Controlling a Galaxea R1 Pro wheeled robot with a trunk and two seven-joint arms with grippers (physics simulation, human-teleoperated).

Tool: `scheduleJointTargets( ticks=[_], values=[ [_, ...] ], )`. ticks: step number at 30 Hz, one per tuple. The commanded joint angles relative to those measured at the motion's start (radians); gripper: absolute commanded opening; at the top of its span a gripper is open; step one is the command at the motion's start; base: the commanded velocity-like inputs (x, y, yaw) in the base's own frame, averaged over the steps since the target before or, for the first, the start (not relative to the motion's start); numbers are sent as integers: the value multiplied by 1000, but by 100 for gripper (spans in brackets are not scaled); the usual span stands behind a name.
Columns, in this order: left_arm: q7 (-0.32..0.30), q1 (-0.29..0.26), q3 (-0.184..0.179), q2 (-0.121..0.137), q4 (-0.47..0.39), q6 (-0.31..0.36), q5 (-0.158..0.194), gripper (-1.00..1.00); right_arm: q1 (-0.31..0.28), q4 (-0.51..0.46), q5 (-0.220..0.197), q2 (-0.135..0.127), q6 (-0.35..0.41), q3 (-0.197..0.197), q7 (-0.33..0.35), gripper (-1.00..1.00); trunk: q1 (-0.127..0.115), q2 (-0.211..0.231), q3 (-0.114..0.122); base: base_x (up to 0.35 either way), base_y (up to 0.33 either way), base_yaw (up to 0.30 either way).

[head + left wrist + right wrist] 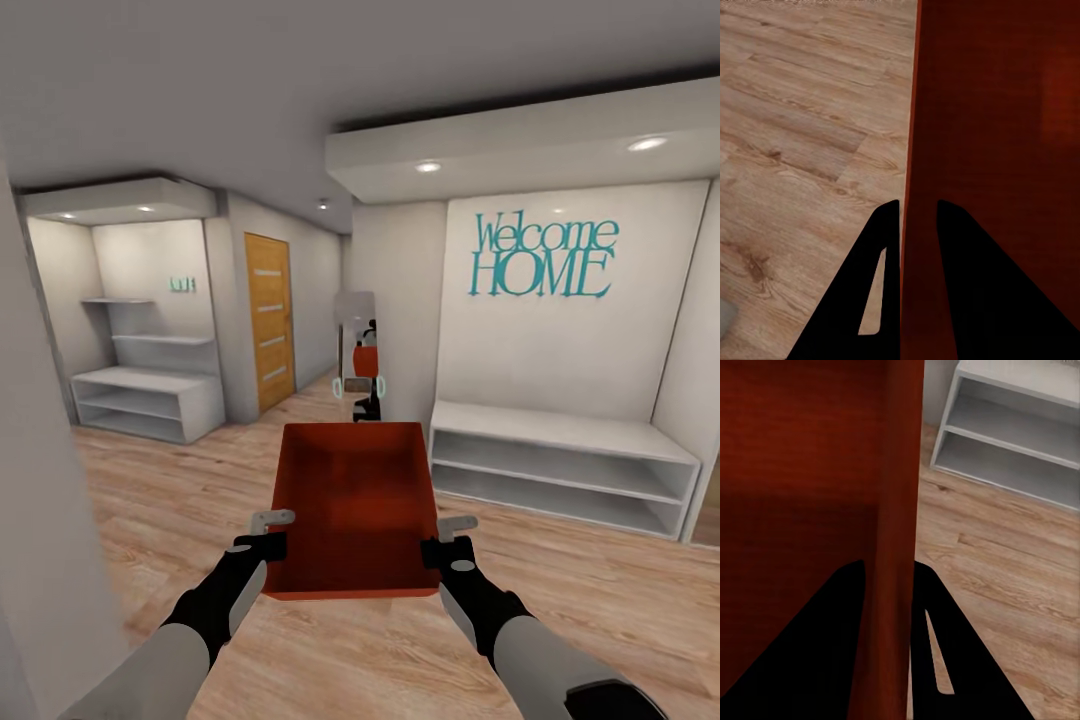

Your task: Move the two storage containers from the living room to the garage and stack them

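I see the storage container (pixel 355 505) held above the wood floor (pixel 180 520). Left gripper (pixel 268 535) fingers (pixel 881 247) clamp its left wall; right gripper (pixel 443 540) fingers (pixel 934 615) clamp its right wall. White shelf unit (pixel 560 470) stands right of it.

The red bin (pixel 352 510) is held up over the wood floor (pixel 200 500), and it blocks the middle of the way. To the right of the bin, close by, stands a low white shelf (pixel 560 465) against the wall. To the left of the bin the floor is open. Farther left stands another white shelf (pixel 150 400). Beyond the bin, a narrow hall runs past an orange door (pixel 268 320).
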Motion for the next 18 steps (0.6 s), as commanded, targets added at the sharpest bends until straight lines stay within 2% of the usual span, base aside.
scheduleJointTargets(
  ticks=[1,18],
  values=[
    [15,-1,20,2,-5,-15,-17,-100,0,3,0,-7,0,-5,-8,-100,1,-1,-1,323,0,0],
    [15,-1,20,3,-5,-15,-17,-100,0,3,0,-7,0,-5,-8,-100,1,-1,-1,323,0,0]
  ],
)
